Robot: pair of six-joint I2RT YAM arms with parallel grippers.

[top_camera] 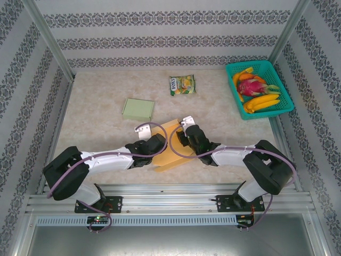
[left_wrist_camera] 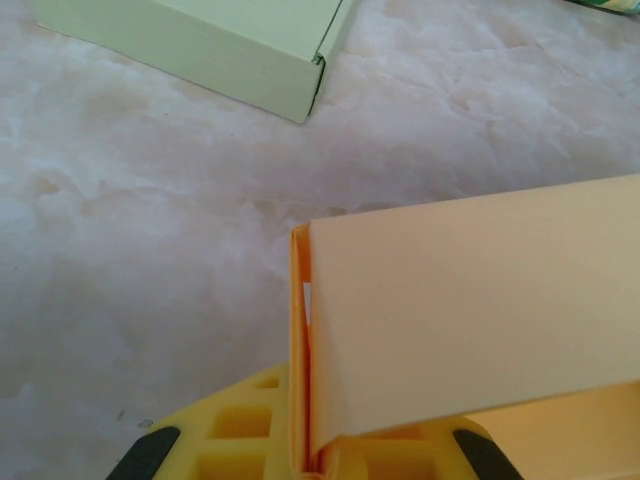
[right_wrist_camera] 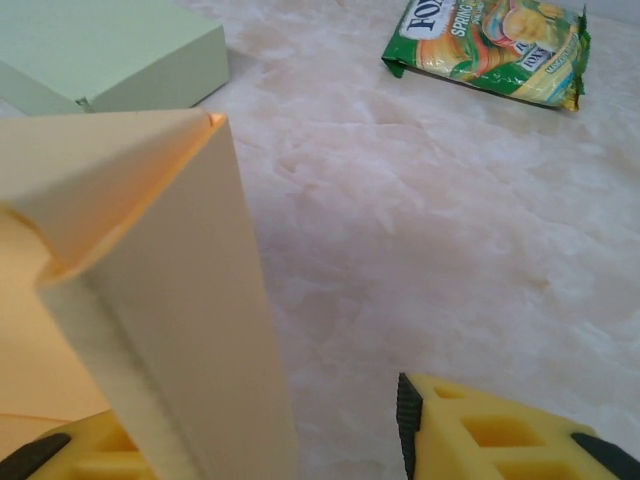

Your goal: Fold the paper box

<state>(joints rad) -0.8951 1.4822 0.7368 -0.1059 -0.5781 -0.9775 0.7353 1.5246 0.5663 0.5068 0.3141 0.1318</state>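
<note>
The paper box (top_camera: 171, 158) is a tan-orange card sheet, partly folded, lying near the table's front edge between my two arms. My left gripper (top_camera: 159, 143) is at its left side. In the left wrist view the left gripper (left_wrist_camera: 315, 455) is shut on a raised double wall of the paper box (left_wrist_camera: 470, 300). My right gripper (top_camera: 185, 136) is at the box's far right corner. In the right wrist view the right gripper (right_wrist_camera: 240, 440) is open. An upright folded panel of the paper box (right_wrist_camera: 150, 250) stands against its left finger, and bare table separates it from the right finger pad (right_wrist_camera: 408, 420).
A closed pale green box (top_camera: 138, 109) lies just beyond the paper box to the left. A green snack packet (top_camera: 183, 85) lies farther back. A teal basket (top_camera: 254, 63) of fruit sits at the back right. Metal frame rails border the table.
</note>
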